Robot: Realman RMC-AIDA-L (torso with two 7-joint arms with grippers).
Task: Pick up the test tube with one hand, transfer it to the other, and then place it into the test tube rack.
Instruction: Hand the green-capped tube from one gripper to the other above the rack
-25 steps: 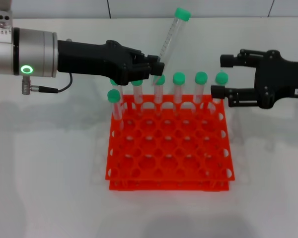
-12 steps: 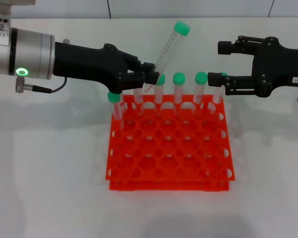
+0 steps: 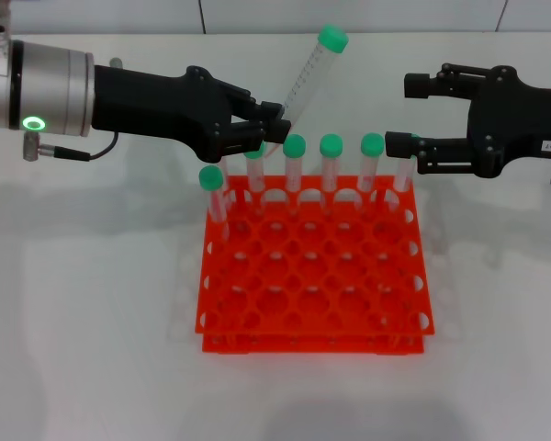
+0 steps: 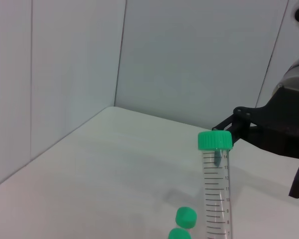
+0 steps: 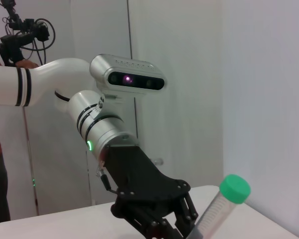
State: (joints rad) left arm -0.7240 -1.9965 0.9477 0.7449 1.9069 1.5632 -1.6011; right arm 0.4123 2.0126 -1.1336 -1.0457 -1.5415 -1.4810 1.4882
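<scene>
2 pincers face each other over the back row of the test tube rack (image 3: pixel 312 266), and the handover turns on the gap between them. I see the left pincer (image 3: pixel 274 127) clamped on the lower end of the test tube (image 3: pixel 305 75), above the rack's rear left corner. The tube does not stand upright: its long axis leans, foot at about 7 o'clock in the pincer and green cap up at about 1 o'clock, tipped toward the other arm. Nothing touches the cap or the upper length, so that free part is what I judge the receiving side must take.

From the left pincer, the right pincer (image 3: pixel 409 112) lies at about 3 o'clock in the head view, well apart from the tube, its 2 fingers spread wide, 1 above the other, mouth pointing back at the tube. Its lower finger hangs just beside the rightmost cap of the back row. The left wrist view shows the tube's graduated wall and cap with the right pincer's dark linkage beyond it; the right wrist view shows the same tube slanting up out of the left fingers (image 5: pixel 162 219).

I count 7 other green-capped tubes (image 3: pixel 331 170) seated in the rack: 6 along the back, 1 a row nearer at the left. The rack sits on the white bench (image 3: pixel 92 331). My judgement: the right arm must close toward 9 o'clock and match the tube's lean before gripping.
</scene>
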